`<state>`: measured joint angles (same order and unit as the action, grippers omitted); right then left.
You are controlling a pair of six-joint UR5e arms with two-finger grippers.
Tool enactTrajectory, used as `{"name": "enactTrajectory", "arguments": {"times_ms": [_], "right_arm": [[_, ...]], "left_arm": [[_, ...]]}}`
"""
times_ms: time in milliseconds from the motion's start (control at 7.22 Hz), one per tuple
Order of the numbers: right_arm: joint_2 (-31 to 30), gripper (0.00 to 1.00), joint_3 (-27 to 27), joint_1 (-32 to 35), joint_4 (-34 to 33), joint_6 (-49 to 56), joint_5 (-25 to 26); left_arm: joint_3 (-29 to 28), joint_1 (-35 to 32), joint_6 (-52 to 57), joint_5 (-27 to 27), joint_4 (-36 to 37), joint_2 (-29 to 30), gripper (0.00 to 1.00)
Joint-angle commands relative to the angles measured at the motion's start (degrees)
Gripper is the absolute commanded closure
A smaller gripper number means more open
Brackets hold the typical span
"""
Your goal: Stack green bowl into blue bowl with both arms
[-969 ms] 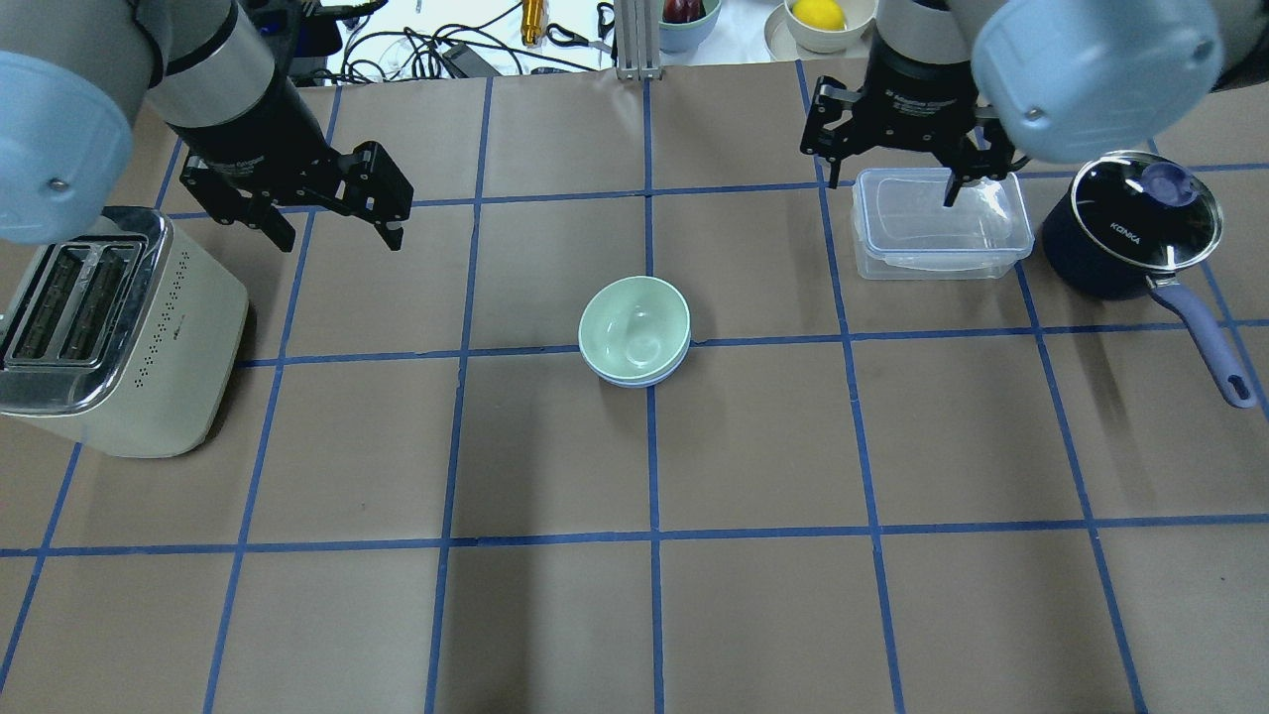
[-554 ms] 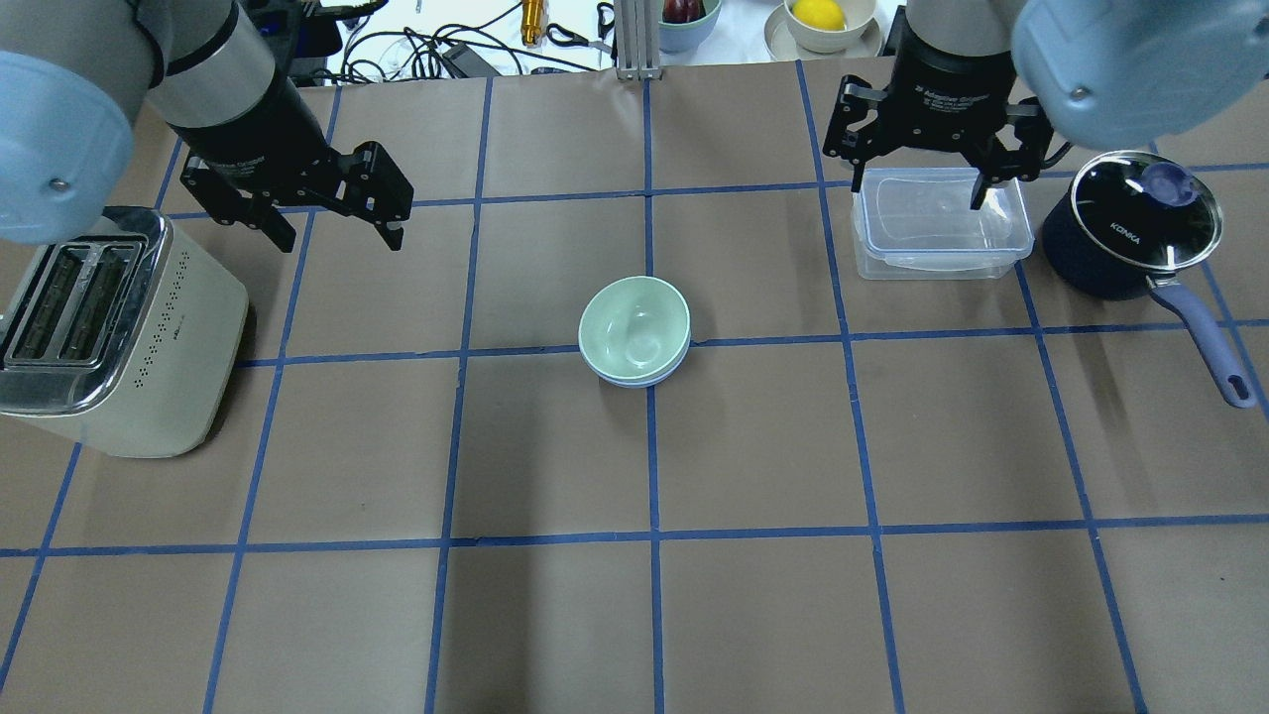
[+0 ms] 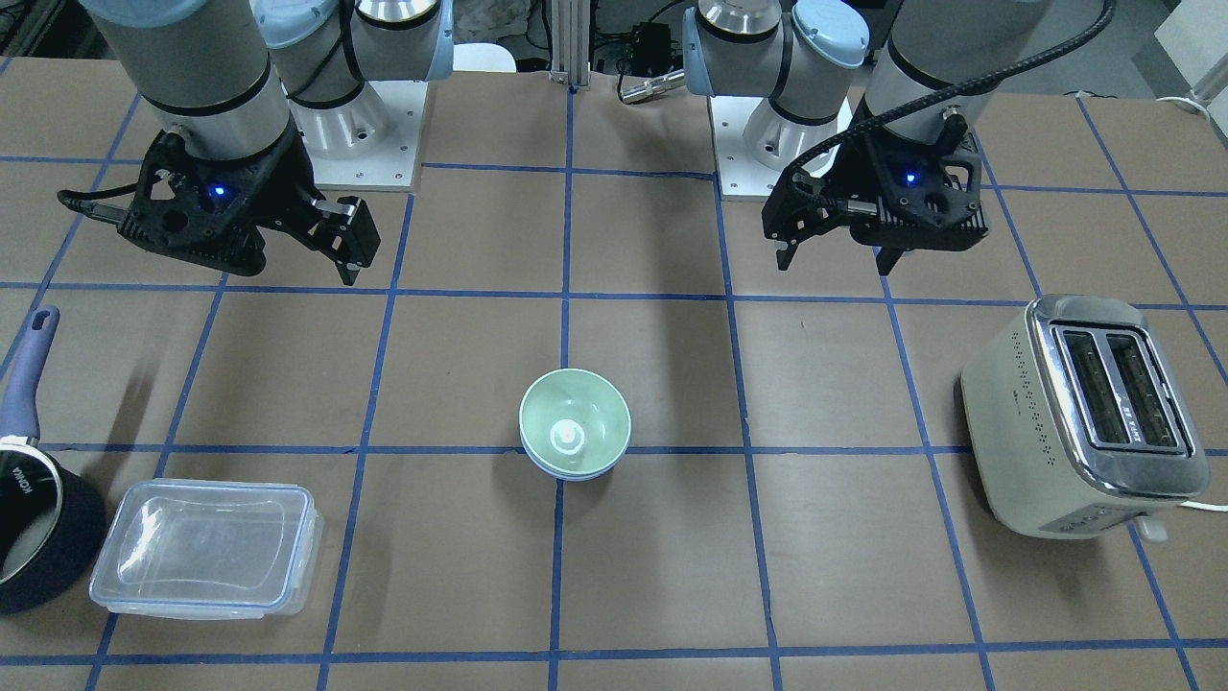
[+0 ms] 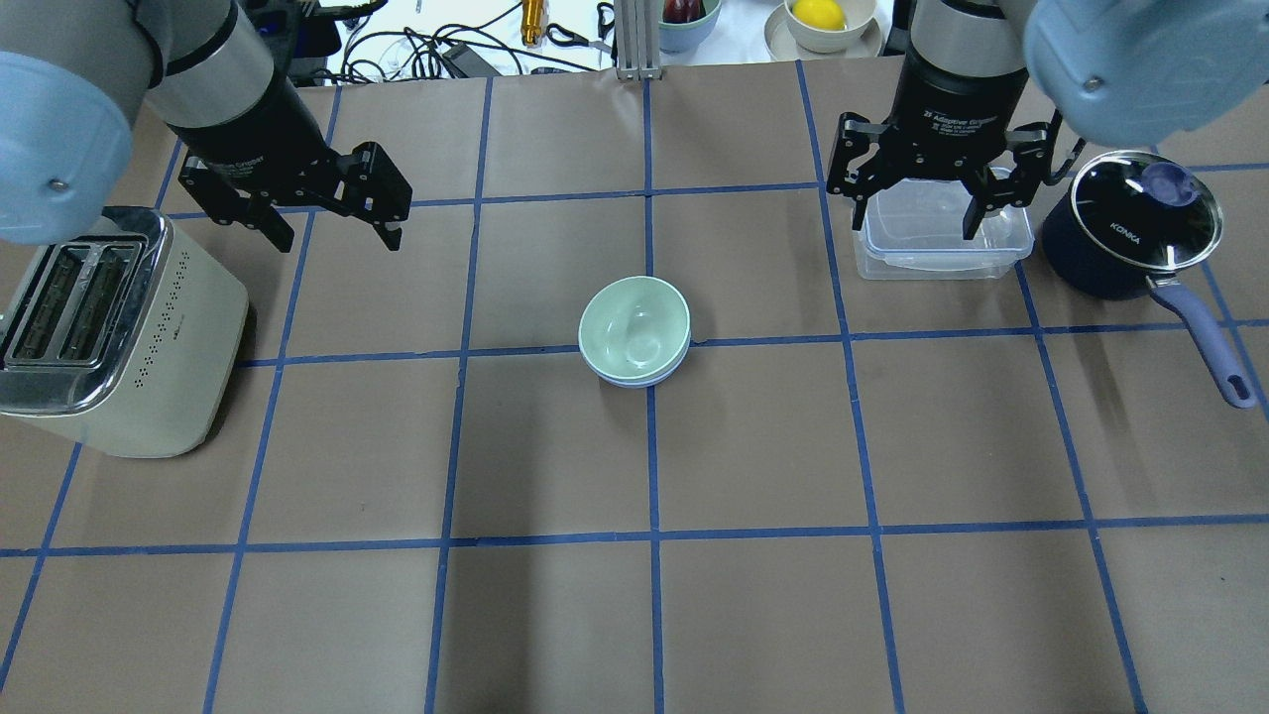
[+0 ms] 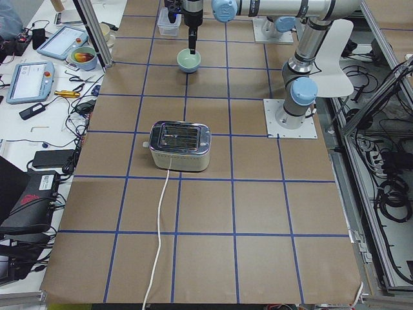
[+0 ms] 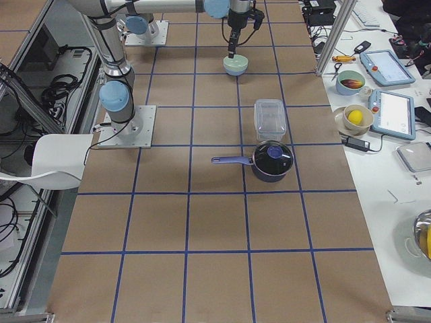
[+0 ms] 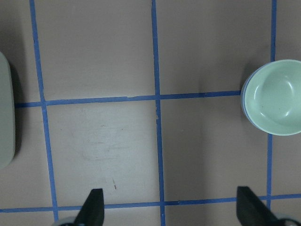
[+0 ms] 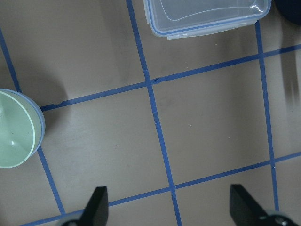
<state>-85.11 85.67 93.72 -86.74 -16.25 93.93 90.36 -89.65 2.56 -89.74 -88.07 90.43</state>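
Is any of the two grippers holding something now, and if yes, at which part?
Nothing is held. The left gripper and the right gripper are both open and empty, away from the green bowl, which sits inside the blue bowl.

Your frames are evenly bright, lit from above. Soft, diffuse shadows lie on the table beside the toaster. Glare marks the green bowl and saucepan lid. Focus looks sharp throughout.
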Motion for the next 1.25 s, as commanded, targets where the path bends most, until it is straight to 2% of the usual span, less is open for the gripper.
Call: {"name": "enactTrajectory", "arguments": {"times_ms": [0, 277, 415, 554, 831, 1108], "right_arm": [[-0.1, 0.09, 0.1, -1.9, -0.7, 1.3, 0.0], [-0.8, 0.08, 0.1, -4.2, -1.5, 1.4, 0.0], [-2.8, 0.04, -0.3, -4.0, -0.6, 1.2, -0.1], [-5.0, 0.01, 0.0, -3.8, -0.5, 1.1, -1.8], [-5.2, 0.01, 0.0, -3.4, -0.5, 2.8, -5.1], [-5.3, 0.0, 0.1, -3.4, -0.2, 4.7, -5.5]], "left_arm": [[0.1, 0.0, 0.0, -0.1, 0.0, 0.0, 0.0], [0.1, 0.0, 0.0, -0.3, 0.0, -0.1, 0.0], [0.1, 0.0, 0.1, -0.3, 0.0, -0.2, 0.0], [0.1, 0.0, 0.2, -0.3, 0.0, -0.2, 0.0], [0.1, 0.0, 0.2, -0.3, 0.0, -0.1, 0.0], [0.2, 0.0, 0.0, -0.1, 0.0, -0.1, 0.0]]}}
